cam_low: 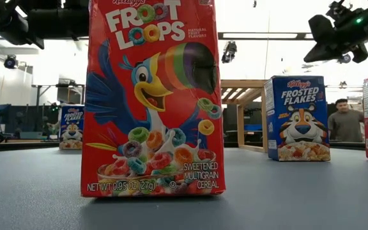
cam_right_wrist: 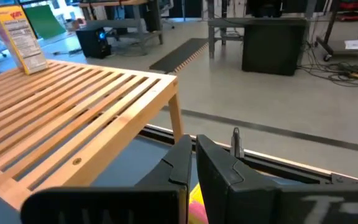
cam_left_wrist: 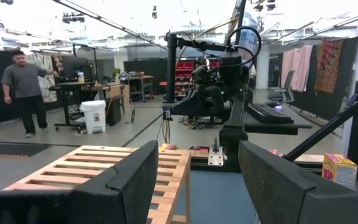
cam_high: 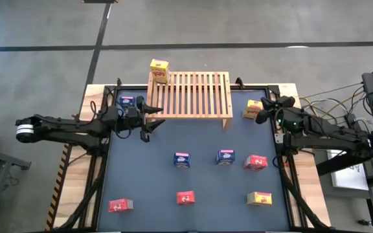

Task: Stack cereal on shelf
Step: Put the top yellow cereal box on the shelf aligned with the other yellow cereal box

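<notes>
Leftmost, left claw (cam_high: pixel 153 118) hovering by the shelf's (cam_high: pixel 193 97) near-left corner, jaws half open, nothing held. Just behind its wrist, toward the desk's (cam_high: pixel 147 175) far-left corner, a blue box (cam_high: pixel 126 102), closer to this arm than to the other. Atop the shelf's far-left corner, a single yellow box (cam_high: pixel 158 70) upright, rest of the slats bare. Mid-desk: blue box (cam_high: pixel 182 159), second blue box (cam_high: pixel 225 156), red box (cam_high: pixel 256 162) in a row, left to right. Along the near edge: red box (cam_high: pixel 120 205), Froot Loops box (cam_high: pixel 185 198), yellow box (cam_high: pixel 259 199). Rightward, right claw (cam_high: pixel 264 111) near the desk's far-right corner, fingers pinched together, hovering just over a yellow box (cam_high: pixel 252 109) beside the shelf's right leg; no grip evident. Likely next: that yellow box, right arm nearer, shelf lying directly to its left. Long axis of that box hard to judge.
</notes>
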Available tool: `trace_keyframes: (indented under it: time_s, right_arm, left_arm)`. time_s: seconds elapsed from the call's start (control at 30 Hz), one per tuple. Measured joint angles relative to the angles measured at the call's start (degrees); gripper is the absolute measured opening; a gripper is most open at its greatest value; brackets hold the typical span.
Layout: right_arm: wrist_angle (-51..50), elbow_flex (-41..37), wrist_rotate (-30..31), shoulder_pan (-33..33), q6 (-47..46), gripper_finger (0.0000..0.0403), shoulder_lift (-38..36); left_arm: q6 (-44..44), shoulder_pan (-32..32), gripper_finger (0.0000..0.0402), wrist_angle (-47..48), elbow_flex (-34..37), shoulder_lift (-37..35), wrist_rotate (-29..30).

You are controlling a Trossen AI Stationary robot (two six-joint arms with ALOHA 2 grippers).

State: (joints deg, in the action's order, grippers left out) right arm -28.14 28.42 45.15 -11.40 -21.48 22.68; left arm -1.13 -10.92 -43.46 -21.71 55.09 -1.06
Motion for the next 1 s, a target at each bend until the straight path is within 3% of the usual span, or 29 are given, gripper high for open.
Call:
trace_keyframes:
  time_s: [0.17,0.37,0.57,0.73,1.0]
  right_arm:
    - [-0.1,-0.8,-0.4,0.0,1.8,0.0013,0.0]
    - [-0.1,-0.8,-6.5,0.0,4.6,0.0021,0.0]
    - [-0.2,-0.9,-7.6,0.0,4.6,0.0095,1.7]
    - [-0.2,-1.0,-4.4,0.0,4.8,0.0163,2.7]
    - [-0.3,-1.0,-3.3,0.0,7.1,0.0215,2.6]
  left_arm:
    - [0.0,0.0,0.0207,0.0,0.0,0.0,0.0]
    - [0.0,0.0,0.0207,0.0,0.0,0.0,0.0]
    - [0.0,0.0,0.0207,0.0,0.0,0.0,0.0]
    - [0.0,0.0,0.0207,0.0,0.0,0.0,0.0]
    - [0.0,0.0,0.0207,0.2,0.0,0.0,0.1]
